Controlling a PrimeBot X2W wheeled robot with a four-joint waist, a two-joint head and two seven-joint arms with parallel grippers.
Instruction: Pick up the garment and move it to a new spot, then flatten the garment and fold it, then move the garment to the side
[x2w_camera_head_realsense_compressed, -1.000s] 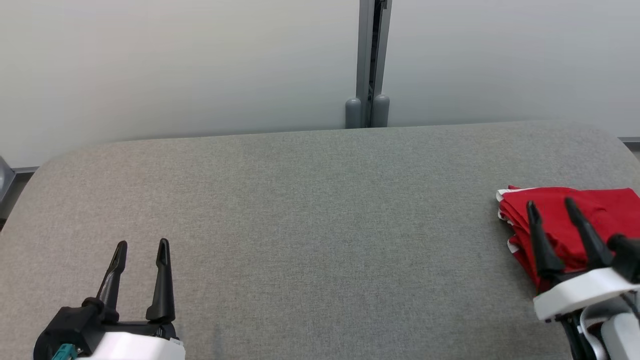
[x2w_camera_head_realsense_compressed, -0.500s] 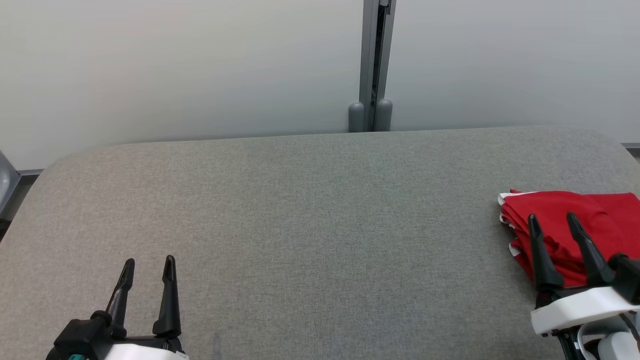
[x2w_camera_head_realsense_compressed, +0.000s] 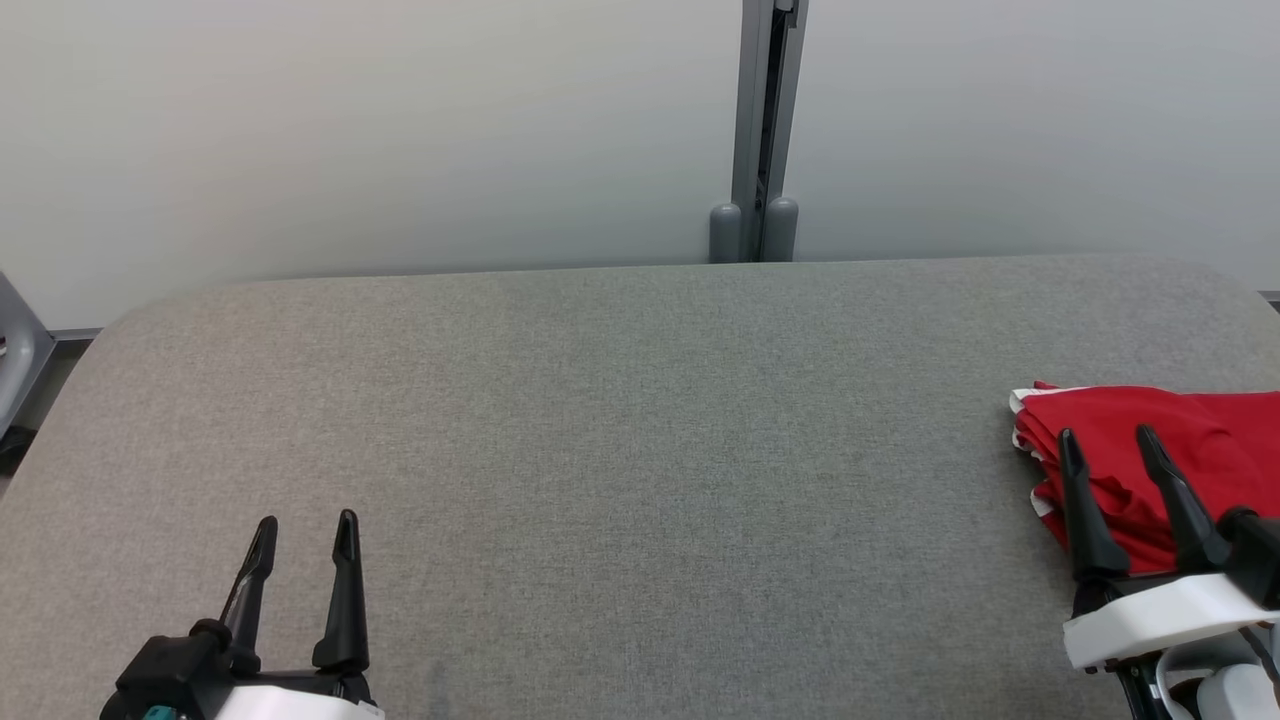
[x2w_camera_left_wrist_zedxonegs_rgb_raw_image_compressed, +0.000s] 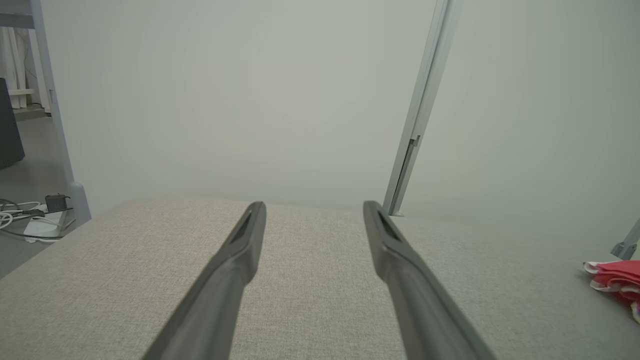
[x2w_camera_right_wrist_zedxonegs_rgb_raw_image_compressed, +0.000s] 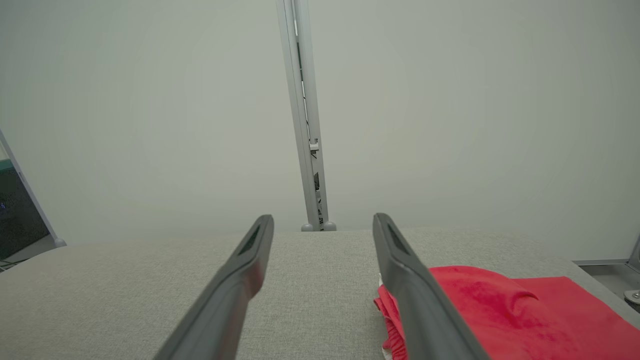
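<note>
Garment (x2w_camera_head_realsense_compressed: 1190, 440): one, red with white edging, folded in a rumpled stack at the table's (x2w_camera_head_realsense_compressed: 640, 420) right edge. I count two grippers: left gripper (x2w_camera_head_realsense_compressed: 306, 519) spread wide, empty, well apart from it; right gripper (x2w_camera_head_realsense_compressed: 1106, 434) equally wide, empty, close by the garment

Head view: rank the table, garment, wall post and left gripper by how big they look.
1. table
2. garment, though the frame edge cuts it off
3. left gripper and post look alike in size; the gripper is nearer the camera
</note>
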